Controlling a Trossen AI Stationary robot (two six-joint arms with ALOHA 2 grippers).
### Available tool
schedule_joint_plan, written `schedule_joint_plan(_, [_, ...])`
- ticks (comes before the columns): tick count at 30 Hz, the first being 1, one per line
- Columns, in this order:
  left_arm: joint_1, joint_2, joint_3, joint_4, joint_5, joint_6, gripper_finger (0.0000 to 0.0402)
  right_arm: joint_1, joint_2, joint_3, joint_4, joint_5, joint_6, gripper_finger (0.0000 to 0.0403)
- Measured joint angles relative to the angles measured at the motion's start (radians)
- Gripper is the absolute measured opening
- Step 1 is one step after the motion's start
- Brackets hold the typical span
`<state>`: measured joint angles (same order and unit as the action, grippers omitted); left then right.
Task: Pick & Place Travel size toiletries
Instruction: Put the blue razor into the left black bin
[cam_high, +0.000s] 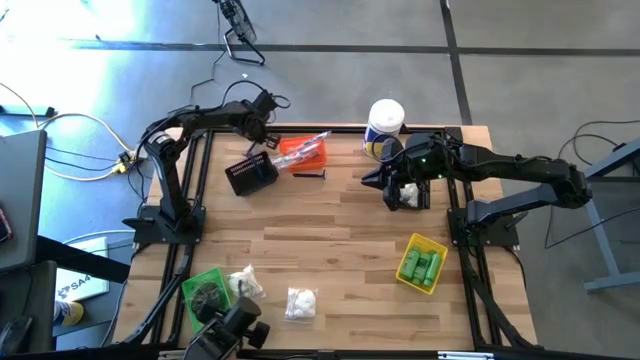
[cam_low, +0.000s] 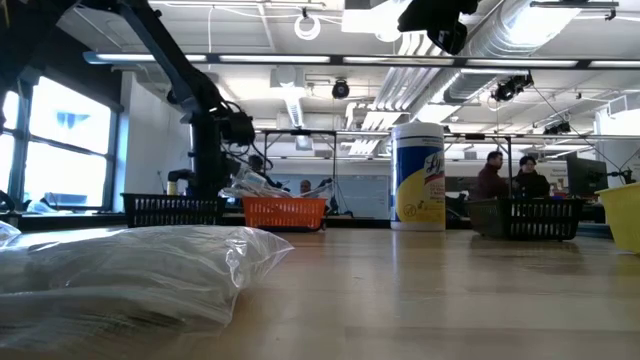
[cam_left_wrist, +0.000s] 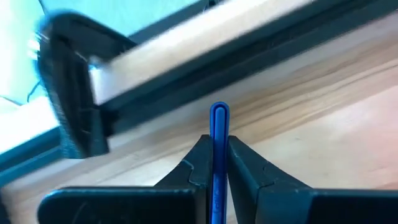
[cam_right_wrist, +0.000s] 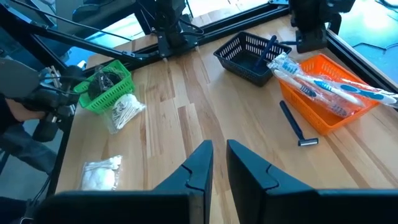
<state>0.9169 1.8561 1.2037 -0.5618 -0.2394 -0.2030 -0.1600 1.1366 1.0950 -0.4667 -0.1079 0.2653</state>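
My left gripper (cam_high: 268, 138) (cam_left_wrist: 219, 140) hovers near the table's far edge, just behind the black bin (cam_high: 250, 175), shut on a thin blue stick (cam_left_wrist: 219, 124). The orange bin holds clear-wrapped slim packets (cam_right_wrist: 329, 87). A dark stick (cam_high: 310, 173) (cam_right_wrist: 297, 127) lies flat on the wood beside it. My right gripper (cam_high: 400, 190) (cam_right_wrist: 217, 149) waits above the table's right half, empty, with only a narrow gap between its fingers. A bag of white swabs and a bag of white puffs (cam_high: 245, 283) (cam_high: 300, 303) lie near the green bin (cam_high: 205, 290), which holds dark bundles. My left gripper pinches the thin blue stick between its two fingers. The stick lies along the fingers, and its free end (cam_left_wrist: 219, 111) sticks out past the fingertips. It is lifted clear of the table. The fingers hold it near its free end.
The tall white canister (cam_high: 385, 125) (cam_low: 418, 175) stands at the far edge beside my right arm. A yellow bin (cam_high: 422, 265) with green mini bottles sits at the right. A clear bag (cam_low: 120, 270) lies close to the low camera. People sit in the room beyond.
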Motion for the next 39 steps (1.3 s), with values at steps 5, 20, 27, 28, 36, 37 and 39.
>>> schedule_joint_plan(5, [0.000, -0.061, 0.000, 0.002, -0.010, 0.023, 0.0025, 0.000, 0.000, 0.000, 0.002, 0.005, 0.000, 0.0038])
schedule_joint_plan(20, [-0.049, -0.368, 0.001, -0.215, -0.019, 0.067, 0.0024, 0.000, 0.000, 0.000, 0.017, 0.005, -0.004, 0.0038])
schedule_joint_plan(27, [-0.209, -0.458, 0.001, -0.376, -0.018, -0.057, 0.0024, 0.000, 0.000, 0.000, 0.069, 0.003, -0.054, 0.0038])
schedule_joint_plan(28, [-0.240, -0.461, 0.001, -0.386, -0.017, -0.076, 0.0024, 0.000, 0.000, 0.000, 0.074, 0.003, -0.061, 0.0038])
schedule_joint_plan(36, [-0.428, -0.461, -0.093, -0.323, -0.061, -0.214, 0.0024, 0.000, 0.000, 0.000, 0.089, 0.002, -0.097, 0.0038])
schedule_joint_plan(37, [-0.439, -0.460, -0.113, -0.310, -0.064, -0.233, 0.0024, 0.000, 0.000, 0.000, 0.089, 0.001, -0.099, 0.0038])
schedule_joint_plan(39, [-0.450, -0.460, -0.156, -0.286, -0.066, -0.260, 0.0024, 0.000, 0.000, 0.000, 0.089, 0.001, -0.104, 0.0038])
